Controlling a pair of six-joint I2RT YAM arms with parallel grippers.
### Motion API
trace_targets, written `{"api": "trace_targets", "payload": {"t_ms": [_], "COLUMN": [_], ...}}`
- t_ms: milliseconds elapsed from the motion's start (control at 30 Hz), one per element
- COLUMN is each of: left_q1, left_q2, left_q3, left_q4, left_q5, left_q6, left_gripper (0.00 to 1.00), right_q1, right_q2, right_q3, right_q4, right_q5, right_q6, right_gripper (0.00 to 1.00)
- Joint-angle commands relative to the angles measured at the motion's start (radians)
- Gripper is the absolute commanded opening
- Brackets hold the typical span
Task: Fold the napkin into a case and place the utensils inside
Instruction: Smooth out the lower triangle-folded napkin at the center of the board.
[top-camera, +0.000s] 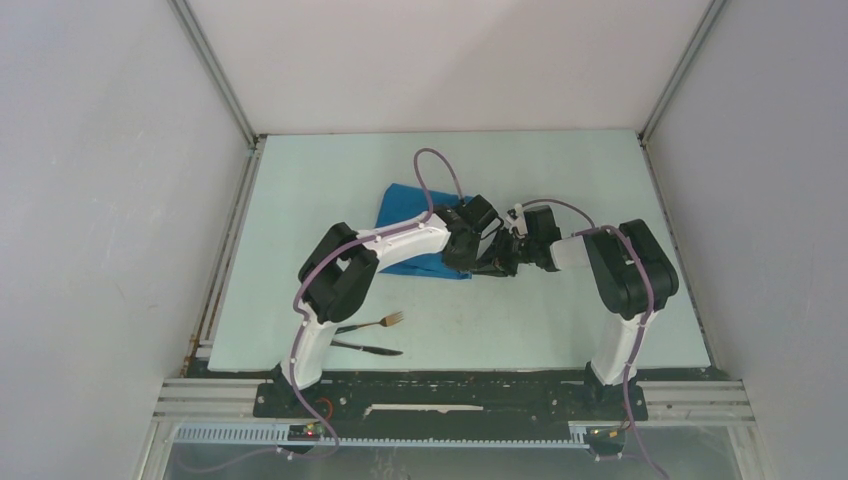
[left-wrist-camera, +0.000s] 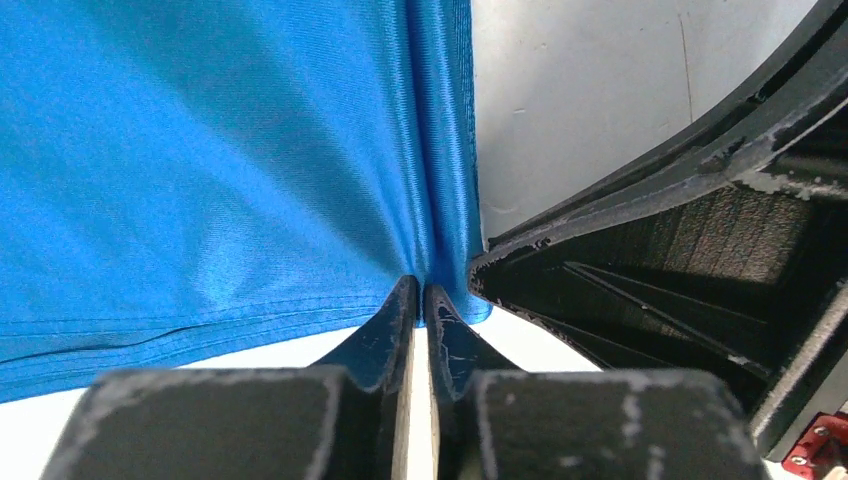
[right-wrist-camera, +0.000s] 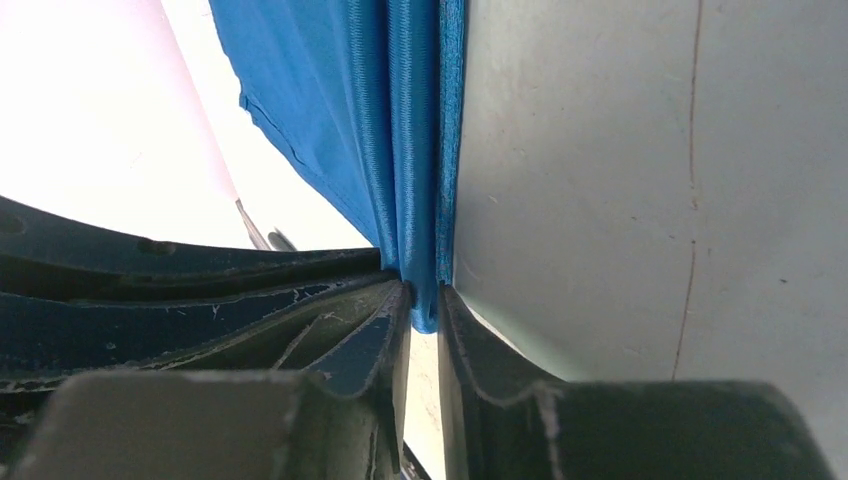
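Napkin (left-wrist-camera: 200, 150), bright blue, clamped at a bunched fold between the nearly closed jaws of left gripper (left-wrist-camera: 421, 292) and, just beside it, right gripper (right-wrist-camera: 424, 305); the two possibly touching, overhead view too dark to tell. Remaining cloth lying on table (top-camera: 600, 180), centre-left. Fork (top-camera: 385, 322) and knife (top-camera: 372, 349) well apart from it, near the left arm's base.

- Left arm (top-camera: 400, 240): white links, bulky black joints.
- Right arm (top-camera: 628, 268): the same white and black.
- Lilac cables (top-camera: 432, 151) loop along each arm.
- Fingers (left-wrist-camera: 385, 335): black, wedge-shaped, scuffed pale along the edges.
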Motion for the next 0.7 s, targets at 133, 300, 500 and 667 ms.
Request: {"api": "trace_targets", "payload": {"t_ms": [133,300,500,667], "left_q1": [-0.012,-0.017,-0.027,-0.037], "left_q2": [-0.039,-0.066,-0.05,-0.056], "left_q3": [0.028,0.029,0.052,0.066], "left_q4": [-0.002,0.005,0.006,0.006], "left_q5": [-0.03,-0.012,0.018,0.016], "left_q6": [0.014,0.004,-0.005,-0.009], "left_gripper": [0.0,0.0,0.0,0.0], "right_q1": [0.011,0.012,0.013,0.013], "right_q2": [0.018,0.021,0.024,0.024], "right_q3": [0.0,0.0,0.0,0.0], "right_q4": [0.044,0.052,0.055,0.055], "right_q5": [-0.018,-0.025,-0.029,-0.028], "right_q6": [-0.009,-0.009,-0.009,-0.01], "right_gripper": [0.11,0.02,0.0,0.0]}}
